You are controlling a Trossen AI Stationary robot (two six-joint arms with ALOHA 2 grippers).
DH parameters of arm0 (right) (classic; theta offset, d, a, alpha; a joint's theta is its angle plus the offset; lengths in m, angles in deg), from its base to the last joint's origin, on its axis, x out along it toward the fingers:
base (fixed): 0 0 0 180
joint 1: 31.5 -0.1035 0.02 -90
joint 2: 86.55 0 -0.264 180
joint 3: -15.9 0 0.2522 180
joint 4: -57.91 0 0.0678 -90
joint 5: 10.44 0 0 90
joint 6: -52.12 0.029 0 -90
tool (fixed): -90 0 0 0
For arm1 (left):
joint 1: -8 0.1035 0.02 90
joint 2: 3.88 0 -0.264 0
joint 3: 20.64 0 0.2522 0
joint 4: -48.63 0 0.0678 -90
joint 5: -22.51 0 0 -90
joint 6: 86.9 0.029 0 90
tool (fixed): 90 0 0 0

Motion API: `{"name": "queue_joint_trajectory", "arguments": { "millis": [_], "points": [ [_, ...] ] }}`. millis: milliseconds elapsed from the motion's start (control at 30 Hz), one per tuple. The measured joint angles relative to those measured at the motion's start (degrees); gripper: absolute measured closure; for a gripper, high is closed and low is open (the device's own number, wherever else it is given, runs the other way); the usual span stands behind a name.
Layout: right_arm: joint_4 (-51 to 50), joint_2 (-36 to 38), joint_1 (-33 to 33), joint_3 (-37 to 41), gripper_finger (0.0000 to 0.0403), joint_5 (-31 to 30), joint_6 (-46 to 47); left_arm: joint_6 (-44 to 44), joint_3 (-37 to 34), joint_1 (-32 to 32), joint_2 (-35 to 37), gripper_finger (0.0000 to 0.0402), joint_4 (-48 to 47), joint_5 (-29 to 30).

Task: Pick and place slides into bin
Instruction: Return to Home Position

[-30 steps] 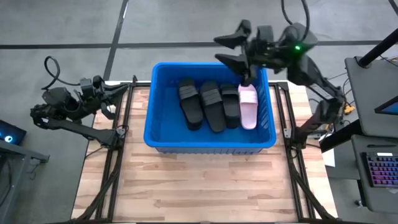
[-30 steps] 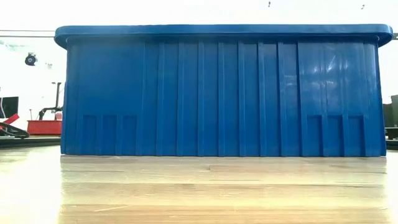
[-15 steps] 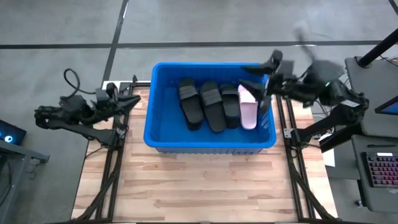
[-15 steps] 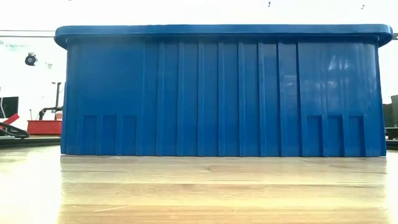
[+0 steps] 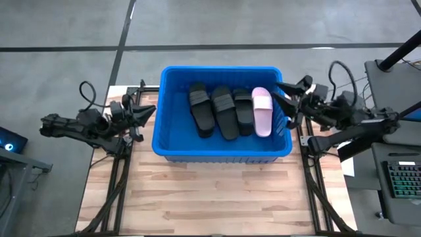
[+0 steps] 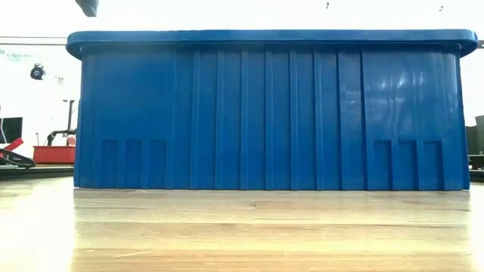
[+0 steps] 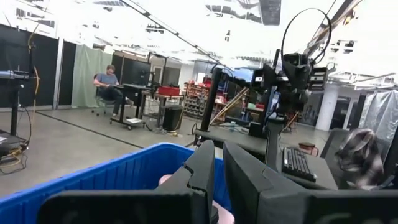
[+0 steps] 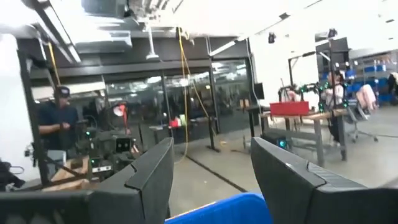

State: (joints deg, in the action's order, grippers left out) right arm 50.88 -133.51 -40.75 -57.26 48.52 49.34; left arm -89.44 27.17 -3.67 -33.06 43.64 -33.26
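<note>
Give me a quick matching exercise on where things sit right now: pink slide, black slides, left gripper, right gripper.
Things:
1. pink slide
2. black slides
3. left gripper
4. right gripper

Places:
A. outside the bin, by its left wall
B. in the bin, nearest its right wall
C. outside the bin, by its right wall, fingers open
D. in the bin, side by side, left of the pink one

Pairs: 1-B, 2-D, 3-A, 4-C
</note>
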Motion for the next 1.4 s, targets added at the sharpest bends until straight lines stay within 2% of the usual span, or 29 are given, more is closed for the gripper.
{"name": "queue_joint_trajectory", "arguments": {
  "millis": [100,233,400,500,633,800,967,1200,1300,1400],
  "points": [
    [4.7,3.5,0.8,7.3,0.0200,1.4,1.0,0.4,-0.3,0.0,-0.8,0.0381,0.1,0.0],
    [5.6,6.4,2.3,14.3,0.0200,3.9,6.3,2.0,-0.6,0.1,-1.5,0.0381,1.7,0.3],
    [6.0,7.8,3.3,19.3,0.0201,5.1,9.6,3.8,-0.5,0.1,-2.0,0.0381,5.0,0.3],
    [6.6,8.0,3.9,20.9,0.0210,7.9,9.9,6.1,-0.4,0.0,-2.1,0.0381,5.6,0.3],
    [9.6,7.9,5.1,22.6,0.0239,13.5,9.9,6.4,-0.7,0.0,-2.1,0.0381,7.3,0.3],
    [6.9,10.5,6.1,24.0,0.0301,13.2,6.4,6.1,-0.7,0.0,-4.0,0.0381,7.3,0.3],
    [3.1,17.2,6.3,26.1,0.0379,13.0,6.1,6.2,-0.7,0.0,-5.8,0.0381,7.3,0.3],
    [2.0,26.5,6.2,34.4,0.0394,13.4,13.0,6.4,-0.7,0.0,-7.7,0.0381,7.6,0.3],
    [7.5,29.0,6.2,40.0,0.0394,13.5,13.5,6.5,-0.8,0.0,-8.3,0.0381,7.3,0.2],
    [21.6,30.8,6.2,46.8,0.0394,16.2,11.1,6.5,-0.8,0.0,-8.3,0.0381,7.7,0.3]
  ]
}}
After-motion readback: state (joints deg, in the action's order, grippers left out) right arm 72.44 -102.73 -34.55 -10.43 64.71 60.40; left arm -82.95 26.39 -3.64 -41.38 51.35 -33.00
